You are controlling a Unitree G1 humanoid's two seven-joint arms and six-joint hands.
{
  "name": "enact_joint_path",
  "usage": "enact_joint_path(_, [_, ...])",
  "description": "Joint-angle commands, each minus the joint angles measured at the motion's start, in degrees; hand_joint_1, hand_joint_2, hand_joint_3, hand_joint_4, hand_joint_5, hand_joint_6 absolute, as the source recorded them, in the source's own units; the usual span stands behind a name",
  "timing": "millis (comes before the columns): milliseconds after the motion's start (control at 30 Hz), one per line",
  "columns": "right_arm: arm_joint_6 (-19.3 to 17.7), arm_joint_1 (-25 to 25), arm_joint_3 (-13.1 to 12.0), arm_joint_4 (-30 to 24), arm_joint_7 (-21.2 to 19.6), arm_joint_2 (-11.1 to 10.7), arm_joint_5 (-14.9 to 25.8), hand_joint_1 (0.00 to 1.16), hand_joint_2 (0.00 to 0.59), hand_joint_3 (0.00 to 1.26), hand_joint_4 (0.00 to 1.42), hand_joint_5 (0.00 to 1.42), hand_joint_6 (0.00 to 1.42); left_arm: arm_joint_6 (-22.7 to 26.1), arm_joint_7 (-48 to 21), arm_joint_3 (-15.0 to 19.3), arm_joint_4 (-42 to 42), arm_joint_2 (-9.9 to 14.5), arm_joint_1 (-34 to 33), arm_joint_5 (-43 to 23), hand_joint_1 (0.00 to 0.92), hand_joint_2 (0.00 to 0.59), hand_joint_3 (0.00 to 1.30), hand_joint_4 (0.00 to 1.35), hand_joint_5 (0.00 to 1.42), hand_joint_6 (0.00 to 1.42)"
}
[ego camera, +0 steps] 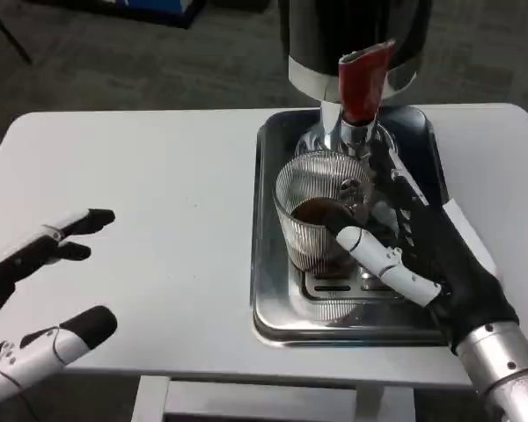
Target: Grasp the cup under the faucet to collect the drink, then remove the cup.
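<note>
Half done, judging by dark drink in cup (321,211): sitting on tray (268,290) under faucet (363,83). Right hand (422,255) fingers open beside cup. Left hand (44,290) idling over counter (158,193), fingers apart, empty. Removal pending.

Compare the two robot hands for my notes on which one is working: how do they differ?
The right robot hand reaches, open, for the ribbed glass cup on the metal tray; the left robot hand holds nothing, fingers apart. The right is over the tray, the left over bare table. Both have white-and-black fingers.
</note>
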Motion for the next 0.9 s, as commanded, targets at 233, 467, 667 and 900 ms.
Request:
enact_joint_path(233, [-1.7, -0.5, 2.5, 1.1, 1.5, -2.2, -2.5, 0.48, 0.195, 0.00, 0.00, 0.00, 0.08, -0.1, -0.5, 0.4, 1.2, 1.3, 0.2, -1.0, 0.050, 0.104, 0.19, 0.13, 0.24, 0.21])
enact_joint_path(467, [-1.6, -0.7, 3.5, 1.0, 0.7, -1.9, -4.4, 0.52, 0.198, 0.00, 0.00, 0.00, 0.08, -0.1, -0.7, 0.8, 1.0, 1.4, 0.9, -1.1, 0.050, 0.104, 0.19, 0.14, 0.25, 0.21])
enact_joint_path(667, [-0.8, -0.8, 4.6, 0.7, -0.8, -0.6, -6.3, 0.52, 0.201, 0.00, 0.00, 0.00, 0.08, 0.0, -1.0, 1.1, 0.5, 1.5, 1.7, -1.4, 0.050, 0.104, 0.19, 0.14, 0.25, 0.21])
enact_joint_path(900, [0.1, -0.8, 5.9, 1.1, -3.7, 2.3, -8.7, 0.53, 0.206, 0.00, 0.00, 0.00, 0.08, 0.0, -0.9, 1.7, 0.4, 1.6, 2.3, -1.9, 0.050, 0.104, 0.19, 0.14, 0.25, 0.21])
